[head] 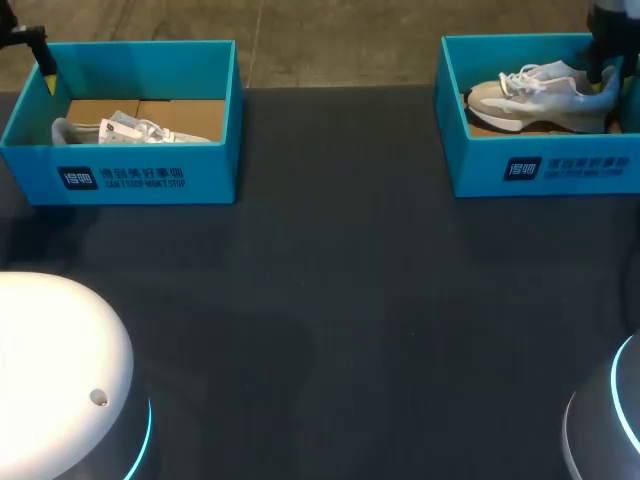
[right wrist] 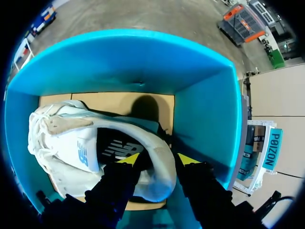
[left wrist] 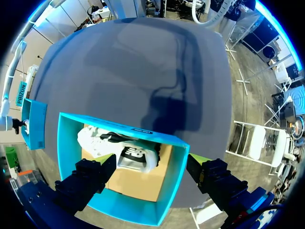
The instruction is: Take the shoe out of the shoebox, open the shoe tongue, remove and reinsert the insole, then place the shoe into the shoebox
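Two teal shoeboxes stand at the table's far edge. The right shoebox [head: 540, 165] holds a white and beige shoe [head: 540, 95] sitting upright on its sole. My right gripper [head: 605, 78] is down at the shoe's heel. In the right wrist view one finger sits inside the collar and the other outside, so the right gripper [right wrist: 158, 160] is shut on the heel of the shoe [right wrist: 62, 138] within the box walls [right wrist: 143, 62]. The left shoebox [head: 120, 170] holds a second white shoe [head: 130, 128]. My left gripper [head: 45, 75] hangs open over that box's far left corner, astride its wall [left wrist: 124, 129] above the shoe [left wrist: 119, 148].
A dark mat [head: 330, 300] covers the table between and in front of the boxes. My arms' rounded bases sit at the near left [head: 60, 370] and near right [head: 610, 420] corners.
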